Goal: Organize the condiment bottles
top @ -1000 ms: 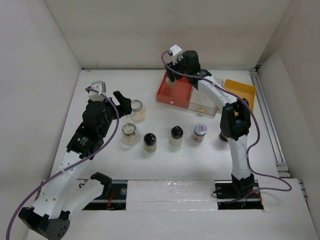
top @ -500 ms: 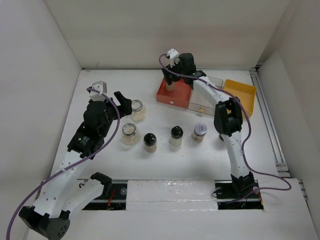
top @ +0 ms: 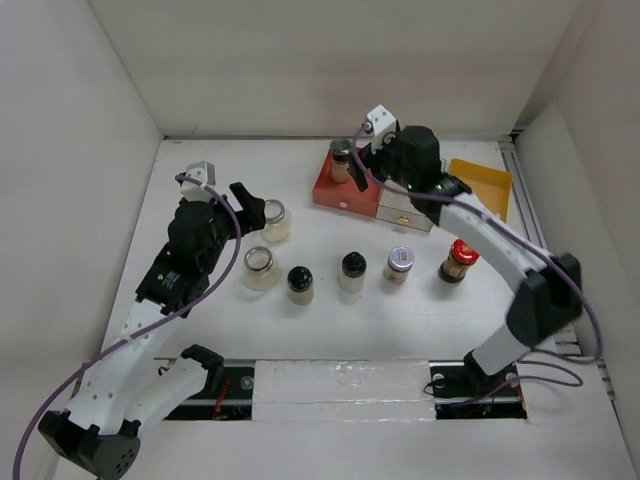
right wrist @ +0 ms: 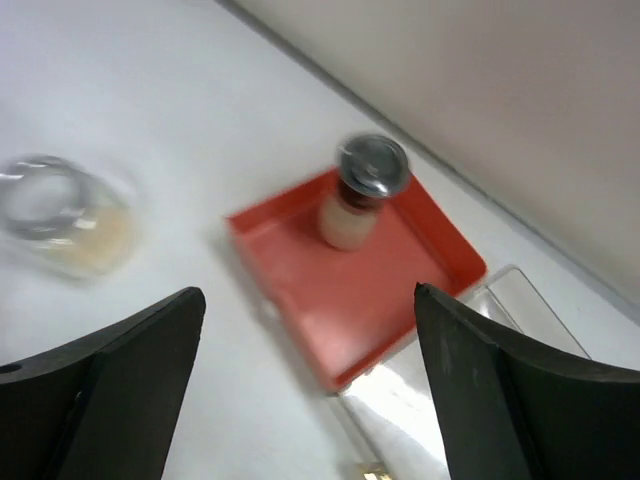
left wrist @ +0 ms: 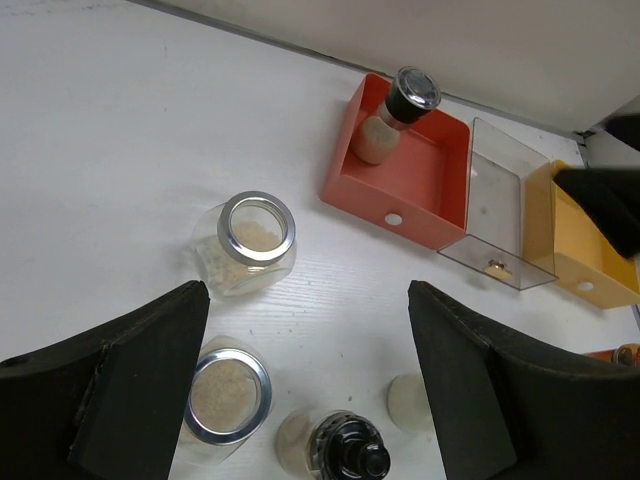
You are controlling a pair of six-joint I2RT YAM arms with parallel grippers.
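Starting at ten o'clock, the left gripper [top: 252, 203] hangs spread and empty just beside the far glass jar [top: 275, 220], with the near glass jar [top: 260, 268] at that jar's six o'clock. Smooth round glass under a metal rim probably slips, so the jaws should straddle the body squarely. Mid-table stand the first black-capped shaker [top: 300, 283], the second black-capped shaker [top: 352, 272], the silver-lidded labelled jar [top: 399, 264] and the red-capped brown bottle [top: 458, 260]. At twelve o'clock the grey-lidded shaker [right wrist: 365, 190] stands upright in the glossy red tray [right wrist: 330, 310], at its eleven o'clock. The right gripper [right wrist: 308, 292] is released and has risen clear of the lid.
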